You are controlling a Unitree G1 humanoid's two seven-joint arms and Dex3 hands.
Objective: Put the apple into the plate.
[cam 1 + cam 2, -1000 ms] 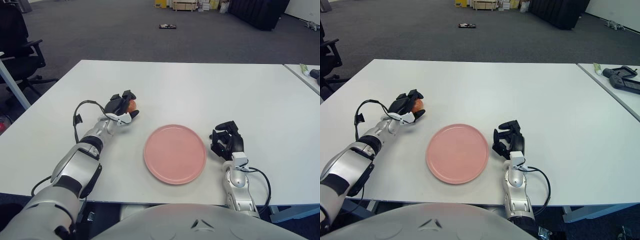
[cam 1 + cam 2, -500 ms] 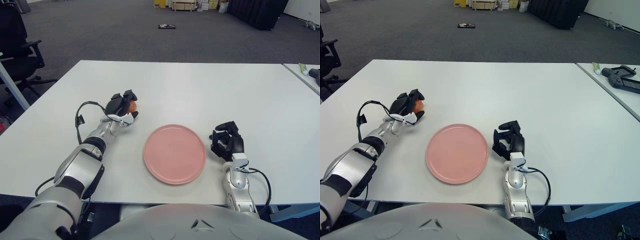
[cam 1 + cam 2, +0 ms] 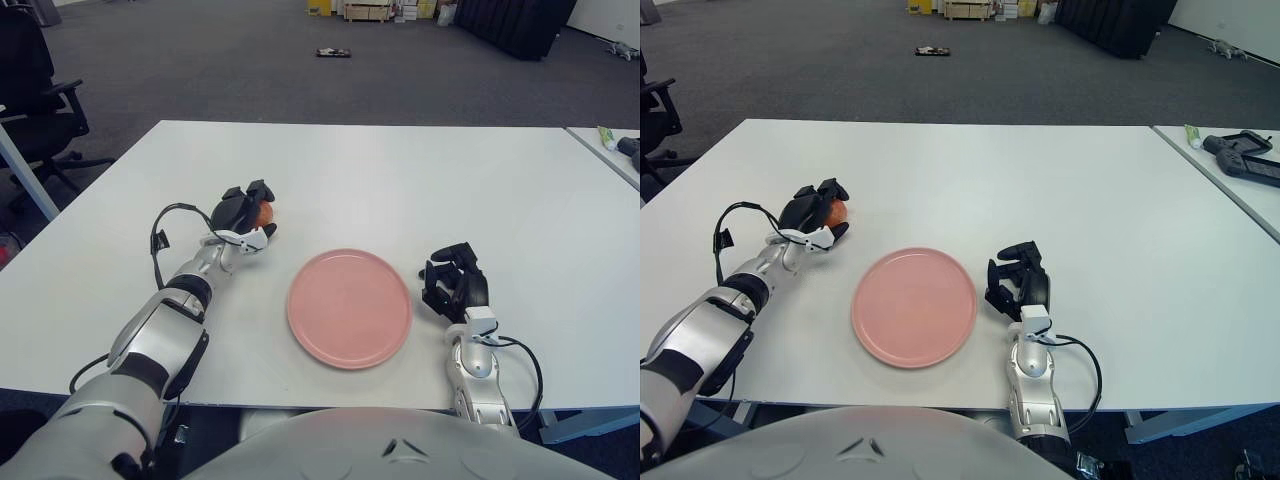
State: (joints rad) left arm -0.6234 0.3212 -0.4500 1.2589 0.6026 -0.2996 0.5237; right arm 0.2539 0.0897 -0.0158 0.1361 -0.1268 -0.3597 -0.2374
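Observation:
A round pink plate (image 3: pixel 350 307) lies on the white table (image 3: pixel 400 180) near the front edge. A red-orange apple (image 3: pixel 262 212) sits left of the plate and a bit farther back, mostly hidden by my left hand (image 3: pixel 243 215), whose fingers are curled around it. The apple also shows in the right eye view (image 3: pixel 836 211). My right hand (image 3: pixel 454 283) rests on the table just right of the plate, fingers curled and holding nothing.
A second table with a green tube (image 3: pixel 606 138) and dark controllers (image 3: pixel 1240 156) stands at the far right. An office chair (image 3: pixel 35 90) stands off the table's left side. A cable (image 3: pixel 160 232) loops beside my left forearm.
My left hand, closed on the apple, has stayed essentially still over the last second. The right hand and the plate have not moved.

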